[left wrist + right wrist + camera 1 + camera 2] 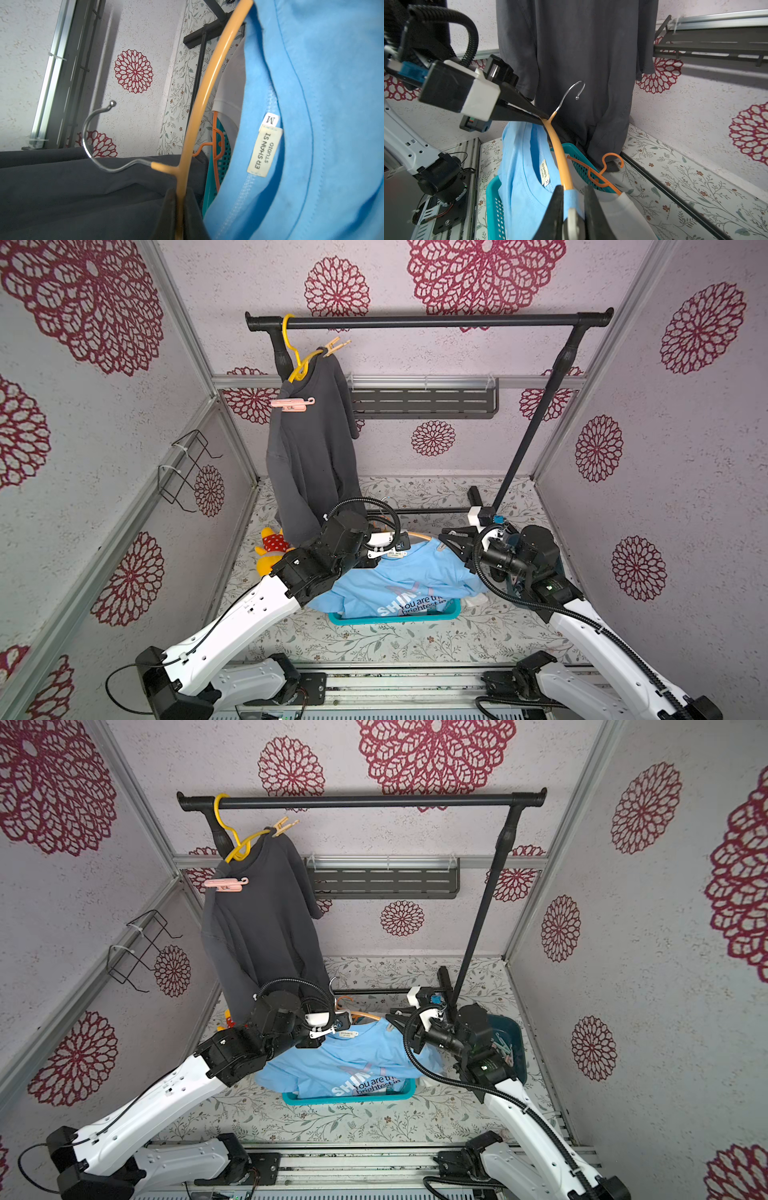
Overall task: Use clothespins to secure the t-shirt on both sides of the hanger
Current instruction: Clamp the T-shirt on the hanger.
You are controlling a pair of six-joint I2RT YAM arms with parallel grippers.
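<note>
- Teal basket sits nearest, with the blue t-shirt draped over it on a peach hanger.
- My left gripper is clamped tight on the hanger beside its hook stem.
- My right gripper pinches a whitish clothespin at the shirt's right shoulder.
- Further right, spare clothespins lie in a dark bin.
- Far left, a grey shirt hangs from the rail, carrying a pink clothespin and a peach clothespin.
</note>
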